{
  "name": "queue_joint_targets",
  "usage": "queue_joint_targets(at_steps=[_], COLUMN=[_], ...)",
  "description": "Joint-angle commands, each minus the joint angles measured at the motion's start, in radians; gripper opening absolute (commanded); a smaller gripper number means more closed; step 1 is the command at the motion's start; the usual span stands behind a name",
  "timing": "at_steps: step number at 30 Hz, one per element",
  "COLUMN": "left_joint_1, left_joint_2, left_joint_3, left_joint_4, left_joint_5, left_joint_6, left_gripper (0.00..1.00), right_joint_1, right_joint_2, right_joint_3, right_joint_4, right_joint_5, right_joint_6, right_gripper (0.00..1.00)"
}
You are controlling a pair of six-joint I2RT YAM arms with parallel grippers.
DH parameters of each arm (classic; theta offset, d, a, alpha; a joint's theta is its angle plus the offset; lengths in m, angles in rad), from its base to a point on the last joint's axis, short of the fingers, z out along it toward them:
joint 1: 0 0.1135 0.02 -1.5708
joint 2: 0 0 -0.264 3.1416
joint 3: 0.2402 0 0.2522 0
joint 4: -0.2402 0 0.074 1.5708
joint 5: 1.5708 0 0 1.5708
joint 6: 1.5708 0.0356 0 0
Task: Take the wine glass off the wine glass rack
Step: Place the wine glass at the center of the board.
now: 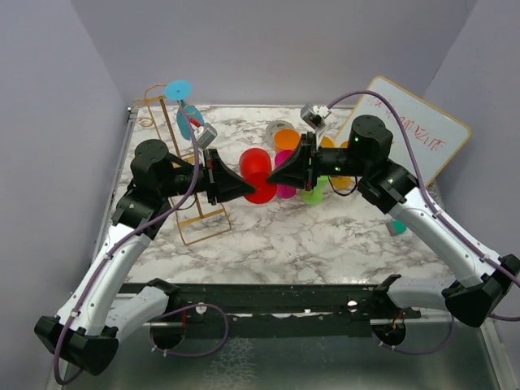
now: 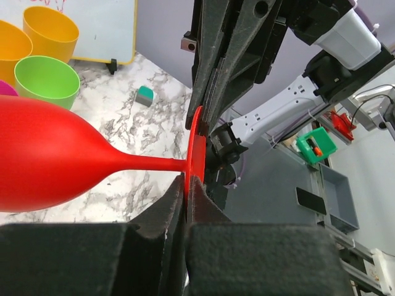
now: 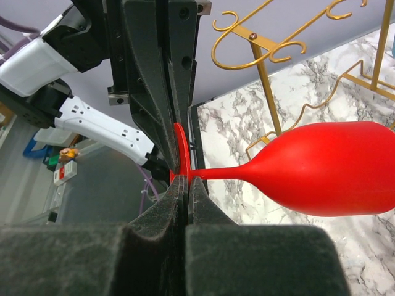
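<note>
I judge the removal step complete. The red plastic wine glass [image 1: 258,175] is off the thin gold wire wine glass rack [image 3: 266,92]. It lies on its side in the air above the white marble-pattern tabletop [image 1: 284,236], between the two arms and clear of the rack.

The left claw [image 2: 187,194] is clamped on the rim of the glass's round foot. The right claw [image 3: 183,185] is clamped on the opposite rim of the same foot.

As I read it, what is left is for one claw to let go and for the glass to be set down. A teal wine glass [image 1: 177,88] hangs foot-up on the rack.

Writing: the yellow-framed whiteboard [image 1: 422,138] at the right rear carries red marker writing, which I cannot read. I find no legible brand or label on the glass, the rack or the arms.
</note>
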Motion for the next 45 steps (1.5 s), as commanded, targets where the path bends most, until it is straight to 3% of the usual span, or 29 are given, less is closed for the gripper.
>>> queue_joint_targets(at_steps=[1, 7, 10, 11, 12, 13, 14, 19, 21, 25, 28, 33, 37, 45], left_joint_1=[-0.023, -0.076, -0.159, -0.188, -0.218, -0.244, -0.275, -0.414, -0.466, -0.548, -0.577, -0.582, -0.582, -0.580], left_joint_2=[-0.022, -0.030, -0.062, -0.065, -0.065, -0.062, -0.054, -0.016, -0.014, -0.029, -0.041, -0.080, -0.149, -0.284], left_joint_3=[-0.023, -0.048, -0.069, -0.071, -0.073, -0.073, -0.074, -0.096, -0.112, -0.147, -0.179, -0.218, -0.254, -0.332], left_joint_4=[0.005, 0.005, 0.007, 0.007, 0.007, 0.007, 0.007, 0.006, 0.005, 0.005, 0.003, -0.002, 0.029, 0.028], left_joint_5=[0.008, -0.053, -0.135, -0.151, -0.173, -0.189, -0.205, -0.312, -0.361, -0.426, -0.365, -0.350, -0.250, -0.286], left_joint_6=[0.020, 0.038, 0.123, 0.150, 0.180, 0.197, 0.210, 0.289, 0.334, 0.442, 0.559, 0.659, 0.766, 0.913], left_gripper=[0.00, 0.00, 0.00, 0.00, 0.00, 0.00, 0.00, 0.00, 0.00, 0.00, 0.00, 0.00, 0.00, 0.00], right_joint_1=[-0.005, -0.005, -0.005, -0.005, -0.005, -0.005, -0.005, -0.054, -0.130, -0.335, -0.391, -0.407, -0.407, -0.407], right_joint_2=[-0.010, -0.042, -0.070, -0.076, -0.076, -0.072, -0.064, 0.015, 0.050, 0.109, 0.144, 0.127, 0.150, 0.155], right_joint_3=[0.020, 0.066, 0.080, 0.089, 0.102, 0.116, 0.134, 0.226, 0.248, 0.222, 0.208, 0.140, 0.137, 0.068], right_joint_4=[0.006, -0.120, -0.162, -0.179, -0.204, -0.228, -0.252, -0.365, -0.399, -0.395, -0.400, -0.317, -0.343, -0.192], right_joint_5=[0.011, 0.089, 0.270, 0.313, 0.407, 0.467, 0.508, 0.525, 0.450, 0.075, -0.107, -0.247, -0.297, -0.514], right_joint_6=[-0.029, -0.134, -0.138, -0.136, -0.132, -0.129, -0.129, -0.109, -0.079, -0.010, 0.004, 0.047, 0.055, 0.196], right_gripper=[0.02, 0.09, 0.12, 0.18, 0.40, 0.54, 0.62, 0.73, 0.74, 0.76, 0.77, 0.77, 0.77, 0.77])
